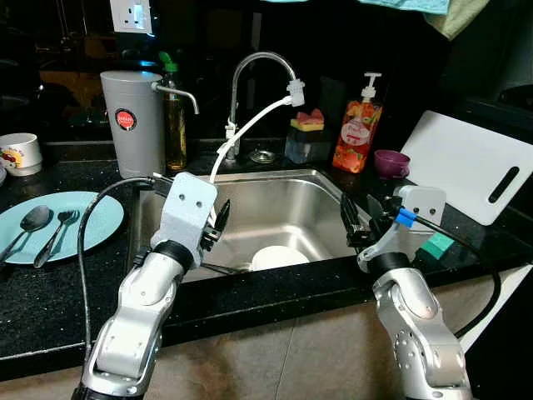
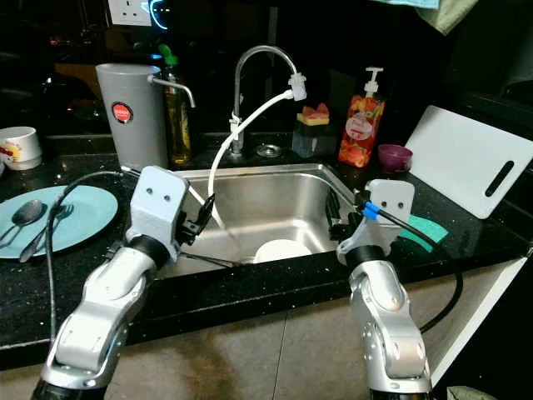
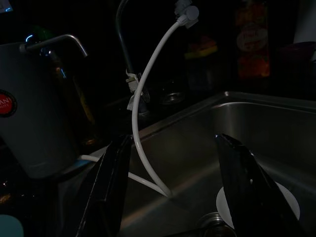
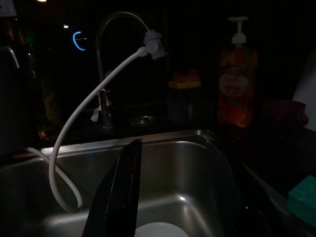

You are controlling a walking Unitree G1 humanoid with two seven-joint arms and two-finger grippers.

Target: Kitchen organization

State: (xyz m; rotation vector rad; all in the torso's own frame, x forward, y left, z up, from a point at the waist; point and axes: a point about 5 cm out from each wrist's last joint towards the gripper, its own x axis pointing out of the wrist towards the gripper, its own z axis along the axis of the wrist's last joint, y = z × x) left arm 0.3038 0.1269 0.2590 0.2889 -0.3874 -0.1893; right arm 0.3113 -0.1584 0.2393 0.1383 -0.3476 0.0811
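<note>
- Right now I am looking down at a stainless steel sink (image 1: 291, 196) set into a black speckled desk (image 1: 50, 292), with both silver arms reaching over its front edge.
- I am holding the left hand (image 3: 170, 197) over the left side of the basin; its two black fingers (image 3: 111, 192) are standing spread apart, released, gripping nothing.
- I am holding the right hand (image 4: 182, 197) over the right side of the basin, its fingers likewise spread and gripping nothing.
- A round white plate (image 1: 279, 257) is lying at the bottom of the sink, between the two hands and below them.
- A white hose (image 1: 250, 127) is hanging from the curved faucet (image 1: 258, 62) spout and looping down into the basin.
- A light blue plate (image 1: 92, 221) is sitting on the desk left of the sink, carrying a spoon (image 1: 29, 223) and a fork (image 1: 58, 229).
- A grey water dispenser (image 1: 132, 121) and a bottle with a green cap (image 1: 173, 108) are standing behind the sink on the left; a white mug (image 1: 18, 152) is sitting further left.
- An orange soap pump bottle (image 1: 356, 125), a sponge holder (image 1: 306, 137) and a small purple bowl (image 1: 390, 162) are standing behind the sink on the right.
- A white cutting board (image 1: 466, 162) is leaning at the far right, and a green sponge (image 1: 436, 245) is lying just beside the right hand.
</note>
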